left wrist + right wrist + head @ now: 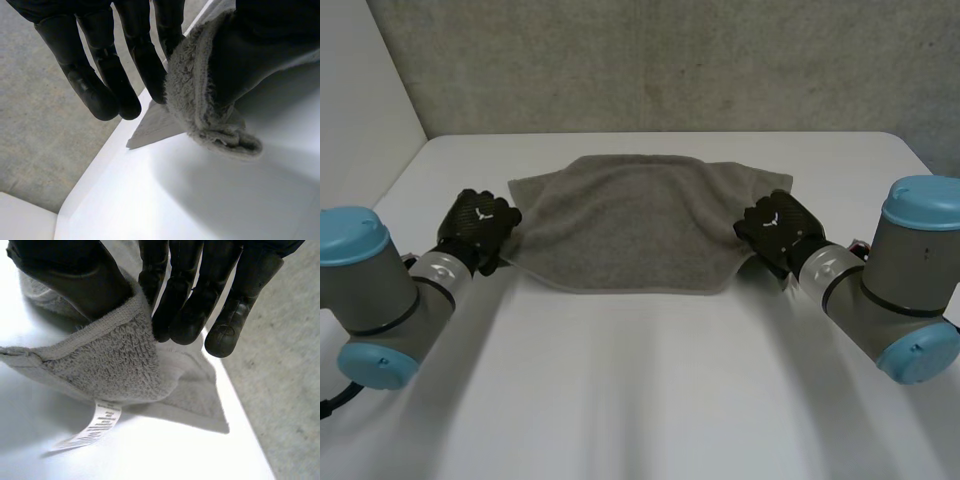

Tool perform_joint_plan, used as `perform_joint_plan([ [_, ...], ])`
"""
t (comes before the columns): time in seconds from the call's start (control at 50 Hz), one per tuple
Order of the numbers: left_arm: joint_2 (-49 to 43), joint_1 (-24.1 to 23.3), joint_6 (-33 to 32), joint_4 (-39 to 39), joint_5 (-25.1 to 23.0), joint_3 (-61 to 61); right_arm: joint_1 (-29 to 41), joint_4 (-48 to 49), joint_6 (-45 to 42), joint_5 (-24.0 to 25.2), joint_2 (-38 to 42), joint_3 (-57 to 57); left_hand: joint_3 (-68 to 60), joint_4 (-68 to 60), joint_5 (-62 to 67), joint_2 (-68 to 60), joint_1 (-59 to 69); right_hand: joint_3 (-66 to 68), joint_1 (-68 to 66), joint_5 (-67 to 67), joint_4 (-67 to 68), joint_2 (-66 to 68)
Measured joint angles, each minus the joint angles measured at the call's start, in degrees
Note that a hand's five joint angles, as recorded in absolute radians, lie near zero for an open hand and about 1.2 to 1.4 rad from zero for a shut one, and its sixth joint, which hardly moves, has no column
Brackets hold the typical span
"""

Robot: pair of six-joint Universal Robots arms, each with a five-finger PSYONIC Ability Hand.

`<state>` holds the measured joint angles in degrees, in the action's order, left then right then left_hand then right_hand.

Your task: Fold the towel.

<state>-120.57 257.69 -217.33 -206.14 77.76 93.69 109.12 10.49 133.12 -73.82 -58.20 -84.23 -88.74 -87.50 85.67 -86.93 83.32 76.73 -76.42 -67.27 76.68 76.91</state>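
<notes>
The towel (640,220), a grey terry one, lies spread flat on the white table (640,400), in the middle between the side edges and closer to the far edge than to the near one. Its two near corners are lifted a little off the table.

The left hand (480,225) is at the towel's near left corner. In the left wrist view the hand (100,75) pinches the bunched edge of the towel (200,100) between thumb and fingers.

The right hand (775,225) is at the near right corner. In the right wrist view that hand (200,305) nips the hemmed corner of the towel (110,360) between thumb and fingers, and the rest of the cloth trails down onto the table. A white care label (95,427) hangs from the hem under this corner; it carries dark print, too blurred to read.
</notes>
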Motion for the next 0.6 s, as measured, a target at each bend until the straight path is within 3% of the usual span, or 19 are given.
perform_joint_plan([
  [0.1,0.6,1.2,0.9,-0.1,0.2,0.2,-0.8,-1.9,1.2,-2.3,0.4,0.2,0.0,0.0,0.0,0.0,0.0,-1.5,1.5,2.0,-1.6,-2.1],
  [0.24,0.7,3.1,2.4,-0.1,0.3,-0.1,-2.6,-2.1,3.8,-5.0,1.6,1.2,0.0,0.0,0.0,0.0,0.0,-21.3,21.6,22.3,-21.1,-21.3],
  [0.32,0.7,3.9,3.2,-0.1,0.4,-0.1,-3.3,-2.2,5.4,-5.6,2.0,1.7,0.0,0.0,0.0,0.0,0.0,-25.7,26.1,27.1,-25.6,-25.5],
  [0.6,0.8,4.4,4.1,-0.1,0.3,0.1,-5.2,-5.7,7.7,-5.5,2.3,3.8,0.0,0.0,0.0,0.0,0.0,-24.6,24.0,25.1,-24.5,-24.3],
])
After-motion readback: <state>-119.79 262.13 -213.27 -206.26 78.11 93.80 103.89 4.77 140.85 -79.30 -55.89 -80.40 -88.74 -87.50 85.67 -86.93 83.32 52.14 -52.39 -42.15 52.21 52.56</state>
